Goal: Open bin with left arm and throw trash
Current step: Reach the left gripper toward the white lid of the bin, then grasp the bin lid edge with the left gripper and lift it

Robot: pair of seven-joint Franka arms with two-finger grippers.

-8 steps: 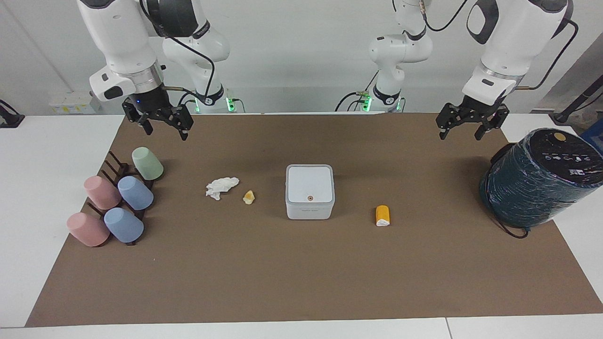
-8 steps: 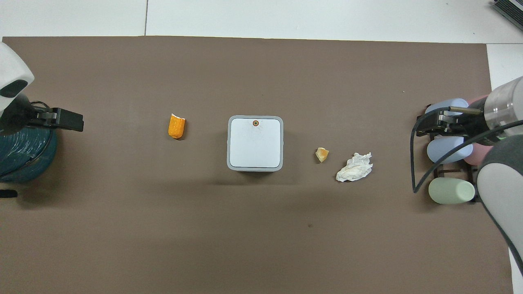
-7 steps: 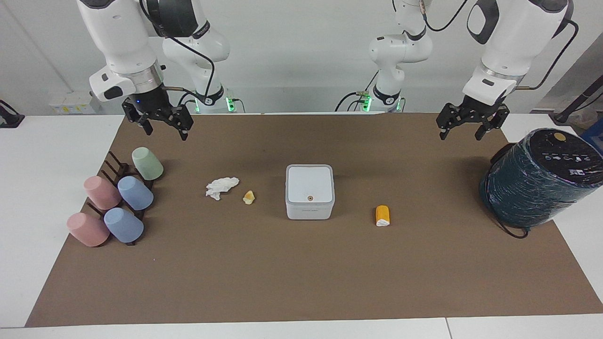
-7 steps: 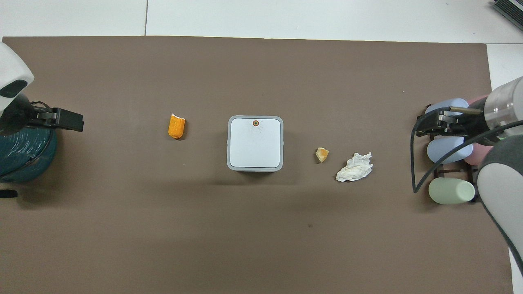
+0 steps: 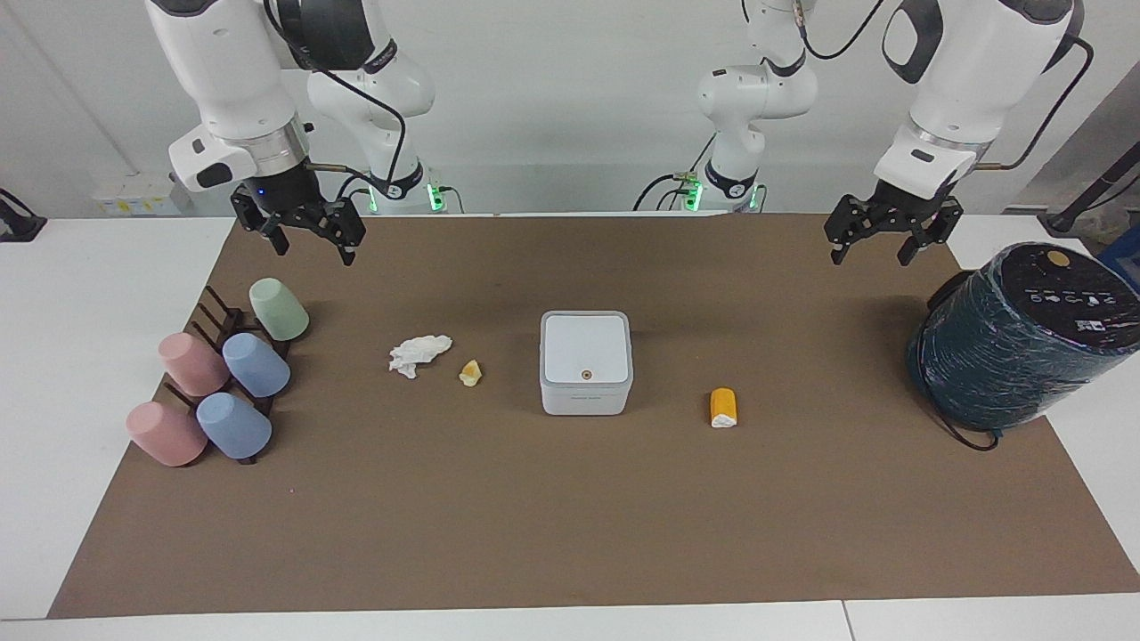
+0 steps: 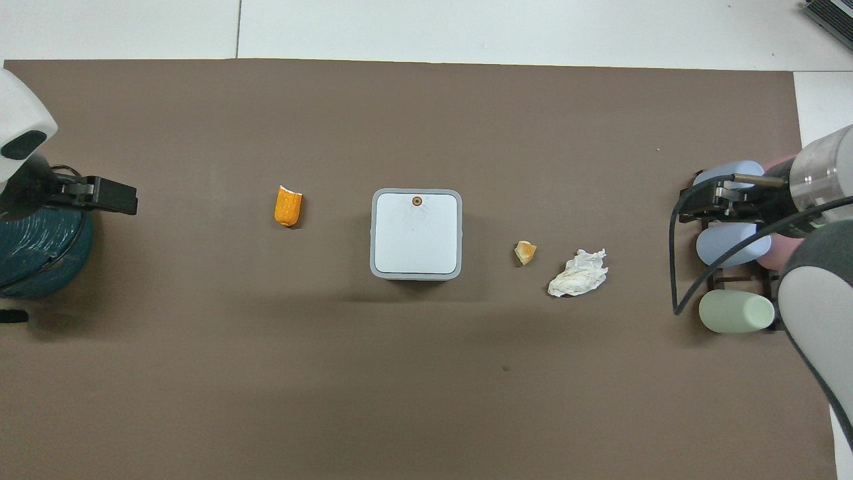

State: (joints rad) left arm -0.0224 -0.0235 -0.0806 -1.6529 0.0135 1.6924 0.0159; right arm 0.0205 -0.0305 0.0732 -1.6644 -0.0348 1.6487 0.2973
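The white square bin (image 5: pixel 586 361) stands shut in the middle of the brown mat, also in the overhead view (image 6: pixel 416 233). A crumpled white tissue (image 5: pixel 419 353) (image 6: pixel 578 273) and a tiny yellow-orange bit (image 5: pixel 470 373) (image 6: pixel 525 252) lie beside the bin toward the right arm's end. An orange chunk with a white end (image 5: pixel 723 408) (image 6: pixel 288 207) lies toward the left arm's end. My left gripper (image 5: pixel 870 256) (image 6: pixel 123 199) is open and empty, up in the air beside the teal cylinder. My right gripper (image 5: pixel 314 253) (image 6: pixel 706 203) is open and empty, raised over the cup rack.
A big dark teal wrapped cylinder (image 5: pixel 1015 338) (image 6: pixel 36 253) stands at the left arm's end of the mat. A dark rack with several pastel cups (image 5: pixel 223 383) (image 6: pixel 733 247) lies at the right arm's end. White table surrounds the mat (image 5: pixel 570 516).
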